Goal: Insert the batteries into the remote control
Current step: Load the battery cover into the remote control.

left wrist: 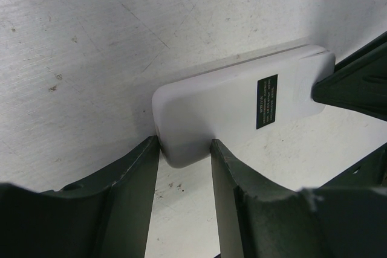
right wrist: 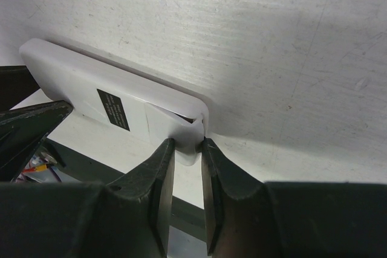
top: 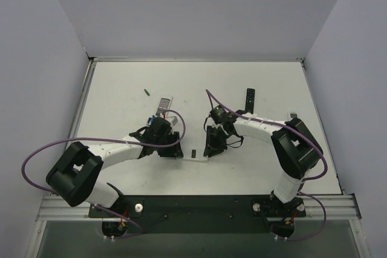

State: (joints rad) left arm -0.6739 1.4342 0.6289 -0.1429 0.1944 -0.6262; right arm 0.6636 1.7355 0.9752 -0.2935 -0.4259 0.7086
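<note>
The remote control (top: pixel 193 153) is a small white slab with its plain back and dark label showing, and it spans the gap between my two grippers. My left gripper (left wrist: pixel 184 146) is shut on one rounded end of the remote control (left wrist: pixel 230 107). My right gripper (right wrist: pixel 187 144) is shut on the opposite end of the remote control (right wrist: pixel 78 83), where the battery cover (right wrist: pixel 166 119) stands slightly lifted with a dark gap at its corner. One green battery (top: pixel 147 92) lies on the table far back left, away from both grippers.
A white remote with a grey face (top: pixel 164 106) lies just behind the left wrist. A slim black remote (top: pixel 250 99) lies behind the right arm. A small white piece (top: pixel 293 115) sits near the right edge. Walls enclose the table (top: pixel 121 83).
</note>
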